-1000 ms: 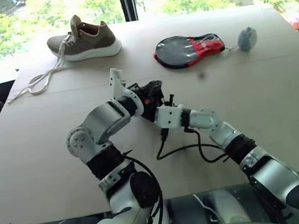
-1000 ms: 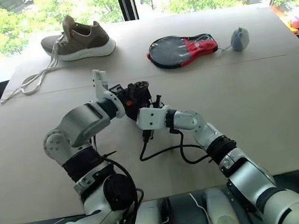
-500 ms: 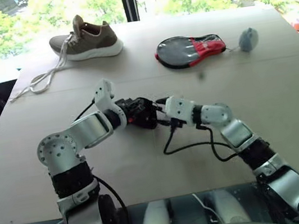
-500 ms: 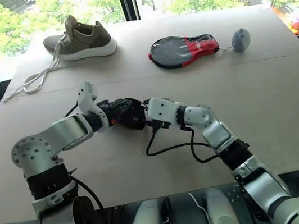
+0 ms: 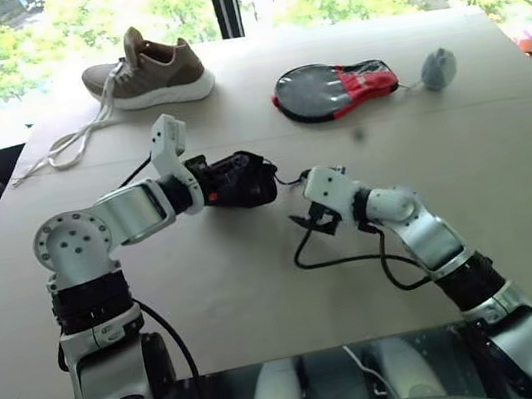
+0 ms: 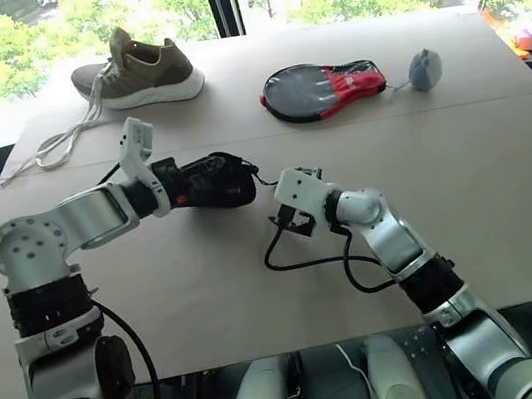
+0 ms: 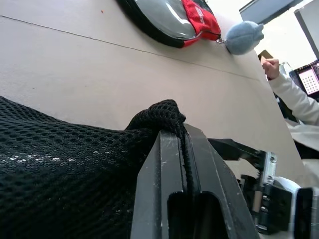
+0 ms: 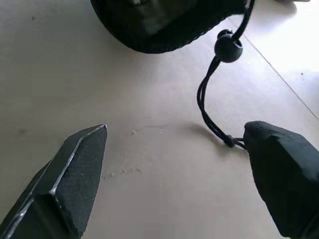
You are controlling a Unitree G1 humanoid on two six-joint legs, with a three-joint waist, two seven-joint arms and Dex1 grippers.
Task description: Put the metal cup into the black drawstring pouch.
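The black drawstring pouch (image 5: 247,177) is held on its side just above the middle of the table. My left gripper (image 7: 180,133) is shut on a fold of its mesh fabric at the rim. The pouch's cord and bead toggle (image 8: 228,48) trail onto the table toward my right gripper (image 5: 310,221). That gripper is just right of the pouch, open, with nothing between its fingers (image 8: 75,164). The cord runs close past one fingertip. The metal cup is hidden; a dull shape shows in the pouch's mouth (image 8: 149,20), and I cannot tell what it is.
A brown shoe (image 5: 150,71) with long laces (image 5: 65,145) sits at the far left. A black-and-red paddle case (image 5: 334,87) and a grey-blue lump (image 5: 439,69) lie at the far right. A person's sleeve (image 7: 299,99) shows beyond the table's right side.
My right gripper has opened and drawn back to the right, away from the pouch. My left arm swung its elbow out and carried the pouch a little to the left.
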